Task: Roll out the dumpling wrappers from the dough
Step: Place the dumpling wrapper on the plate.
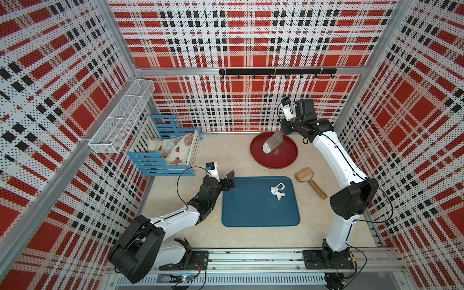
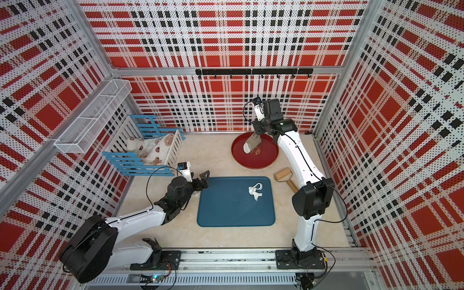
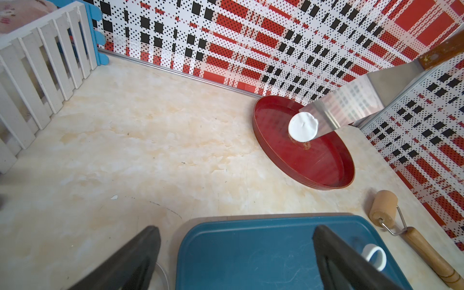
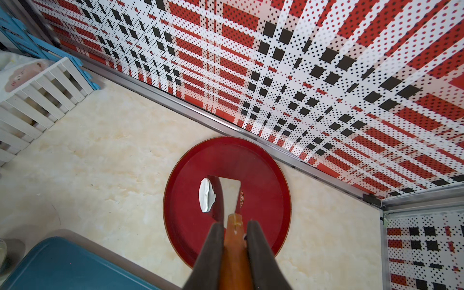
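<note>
Over red tray (image 1: pixel 286 159), right pincer (image 4: pixel 234 226) pinches spatula (image 4: pixel 229 193), dumpling wrapper (image 4: pixel 207 194) at its blade edge; left pincer (image 3: pixel 236 228) spread by blue mat's (image 1: pixel 251 206) left edge.

Dough (image 1: pixel 277 192): ragged white scraps, one looped, flat on my blue mat (image 1: pixel 251 208); wrapper (image 1: pixel 266 148): round white disc, on my tilted steel blade (image 1: pixel 276 139), over red tray (image 1: pixel 283 158).

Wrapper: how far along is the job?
Done: one round wrapper is cut; ragged leftover dough lies on the tray, and the roller lies beside it. In hand: the right hand is shut on a spatula, with the wrapper on its tilted blade over the plate. Left: sliding it onto the plate, then probably more from the dough. The left hand is open, holding nothing.
</note>
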`<move>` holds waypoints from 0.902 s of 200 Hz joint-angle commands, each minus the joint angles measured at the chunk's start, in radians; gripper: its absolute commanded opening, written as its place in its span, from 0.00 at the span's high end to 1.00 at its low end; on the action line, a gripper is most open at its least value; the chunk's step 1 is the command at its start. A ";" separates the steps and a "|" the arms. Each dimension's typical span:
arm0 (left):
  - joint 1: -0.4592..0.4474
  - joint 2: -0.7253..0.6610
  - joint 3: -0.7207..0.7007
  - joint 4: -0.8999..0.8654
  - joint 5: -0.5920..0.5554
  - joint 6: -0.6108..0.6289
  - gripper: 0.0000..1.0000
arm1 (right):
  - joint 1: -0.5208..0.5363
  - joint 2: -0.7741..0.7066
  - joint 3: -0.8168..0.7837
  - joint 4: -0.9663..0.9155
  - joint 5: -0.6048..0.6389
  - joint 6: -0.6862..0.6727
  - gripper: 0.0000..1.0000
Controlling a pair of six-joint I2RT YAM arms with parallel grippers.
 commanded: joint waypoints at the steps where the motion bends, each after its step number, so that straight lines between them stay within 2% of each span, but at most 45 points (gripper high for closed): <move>1: -0.003 -0.004 -0.013 0.022 0.008 0.002 0.01 | -0.002 0.020 0.018 0.014 0.047 -0.016 1.00; 67: -0.003 -0.003 -0.013 0.022 0.009 0.002 0.01 | 0.009 0.031 -0.007 0.026 0.118 -0.050 1.00; 180: -0.002 -0.005 -0.014 0.023 0.010 0.000 0.01 | 0.065 0.050 -0.057 0.063 0.309 -0.140 1.00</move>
